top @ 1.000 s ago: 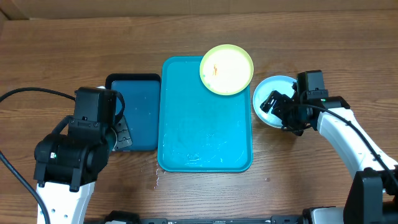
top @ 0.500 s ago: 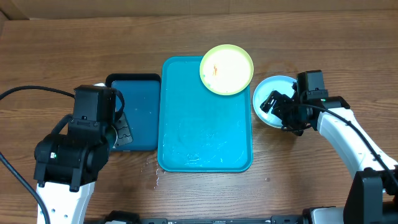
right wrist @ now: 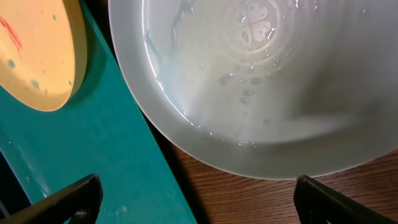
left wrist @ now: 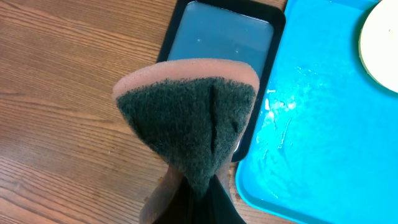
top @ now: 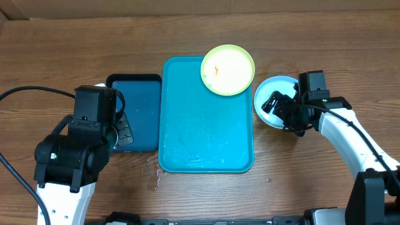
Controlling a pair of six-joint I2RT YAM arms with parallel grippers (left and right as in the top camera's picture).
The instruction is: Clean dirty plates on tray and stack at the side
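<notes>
One lime-green plate (top: 227, 69) sits on the far right corner of the turquoise tray (top: 206, 137). One light-blue plate (top: 275, 84) lies just beside it, under the right gripper (right wrist: 199, 199), fingers spread. The left gripper (left wrist: 189, 193) pinches a sponge (left wrist: 186, 118).

The left end effector (left wrist: 198, 200) pinches a sponge (left wrist: 186, 118) (green scouring face toward the camera) above the table (left wrist: 62, 93) and the dark tray (left wrist: 278, 43); the wet turquoise tray (left wrist: 323, 124) lies just beside.

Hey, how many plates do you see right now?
2: a green-rimmed plate at the far right corner of the turquoise tray, and a light-blue plate just right of it. Another might hide underneath.
</notes>
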